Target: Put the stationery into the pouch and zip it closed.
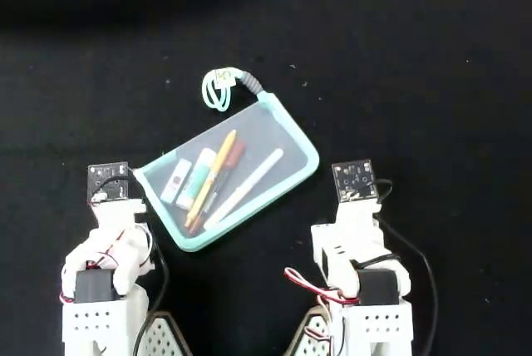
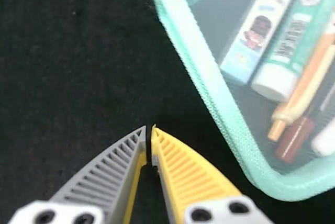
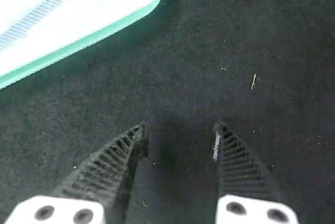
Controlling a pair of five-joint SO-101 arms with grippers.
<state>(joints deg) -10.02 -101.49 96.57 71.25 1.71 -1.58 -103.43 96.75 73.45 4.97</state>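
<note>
Mesh pouch [image 1: 287, 123] lying diagonally near the middle of the surface [image 1: 416, 81], between the two arms, with the stationery [image 1: 218, 175] inside and the zip's cord loop [image 1: 218, 88] at its far corner. The left end effector [image 2: 149, 132], tips pressed together on nothing, sits just beside the pouch's short left edge. The right end effector [image 3: 180, 135], moderately parted and empty, is near the opposite edge. Probable hazards: the unpinned pouch sliding when the loop is pulled, and the thin cord slipping from the grip.

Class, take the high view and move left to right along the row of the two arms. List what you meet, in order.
In order: left arm → blue-and-white block → green-and-white tube → orange pen → brown pen → white pen → right arm. The five middle items lie inside the pouch.
</note>
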